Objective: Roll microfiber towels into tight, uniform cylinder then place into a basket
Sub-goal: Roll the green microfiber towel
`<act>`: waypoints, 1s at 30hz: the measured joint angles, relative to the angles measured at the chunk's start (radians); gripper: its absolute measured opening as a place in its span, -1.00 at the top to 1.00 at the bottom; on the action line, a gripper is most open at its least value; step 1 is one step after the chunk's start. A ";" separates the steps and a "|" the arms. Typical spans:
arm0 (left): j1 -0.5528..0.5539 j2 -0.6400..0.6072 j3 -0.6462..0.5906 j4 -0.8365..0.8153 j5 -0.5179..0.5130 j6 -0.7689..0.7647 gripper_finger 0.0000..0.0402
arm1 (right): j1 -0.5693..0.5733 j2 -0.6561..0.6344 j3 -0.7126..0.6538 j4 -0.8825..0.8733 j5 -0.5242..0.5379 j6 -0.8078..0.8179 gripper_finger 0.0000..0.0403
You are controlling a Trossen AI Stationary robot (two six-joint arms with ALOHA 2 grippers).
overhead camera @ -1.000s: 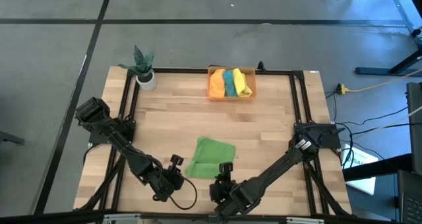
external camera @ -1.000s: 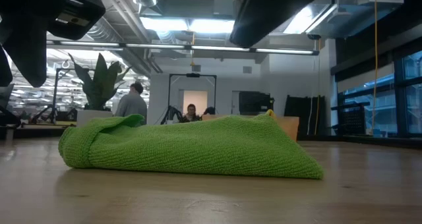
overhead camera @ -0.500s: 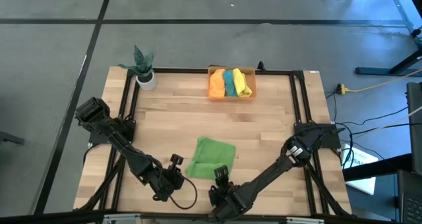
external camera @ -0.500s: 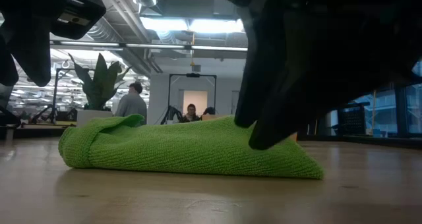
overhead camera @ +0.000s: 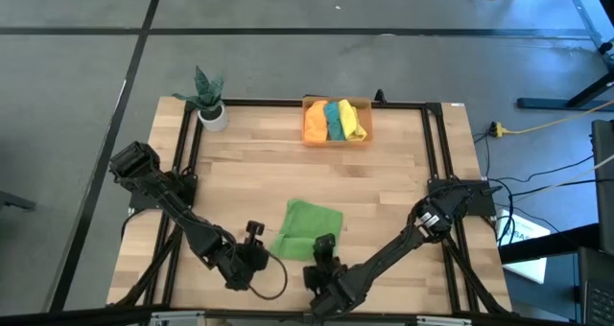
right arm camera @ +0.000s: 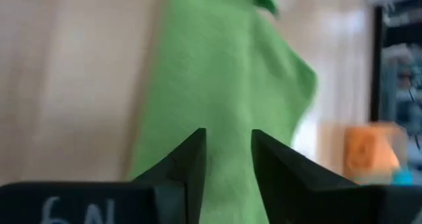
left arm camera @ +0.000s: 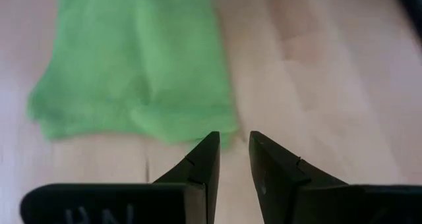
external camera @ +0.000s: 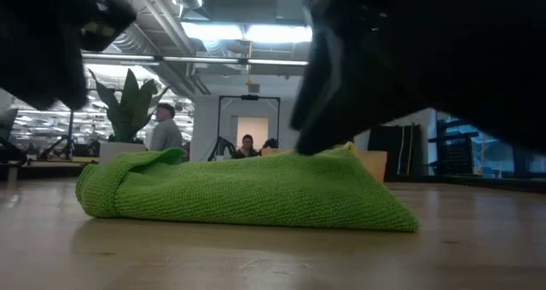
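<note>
A folded light green microfiber towel (overhead camera: 307, 228) is laid flat on the wooden table (overhead camera: 384, 187). The left claw (left arm camera: 229, 159) and right claw (right arm camera: 228, 151) are poised at its near edge, fingers slightly apart, nothing gripped. Three rolled towels (overhead camera: 334, 121) are held in the orange plastic basket (overhead camera: 366, 137).

Light green towel (external camera: 239, 190): soft cloth, matt, with a nubby looped weave and a stitched hem. Worktop (overhead camera: 384, 187): pale wood planks, smooth, with a faint sheen; its frame (overhead camera: 434, 144) was black metal. Basket (overhead camera: 338, 139): translucent orange plastic. Left gripper (left arm camera: 231, 165) and right gripper (right arm camera: 227, 159): matt black plastic.
</note>
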 joint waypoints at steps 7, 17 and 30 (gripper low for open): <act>0.039 0.000 -0.060 -0.005 0.004 -0.172 0.63 | -0.018 -0.004 0.094 -0.349 -0.047 0.443 0.40; 0.053 0.000 -0.063 -0.001 0.078 -0.174 0.63 | -0.089 -0.006 0.217 -0.343 -0.355 0.302 0.40; 0.038 0.000 -0.063 0.000 0.104 -0.169 0.63 | -0.265 -0.008 0.241 -0.280 -0.675 -0.025 0.40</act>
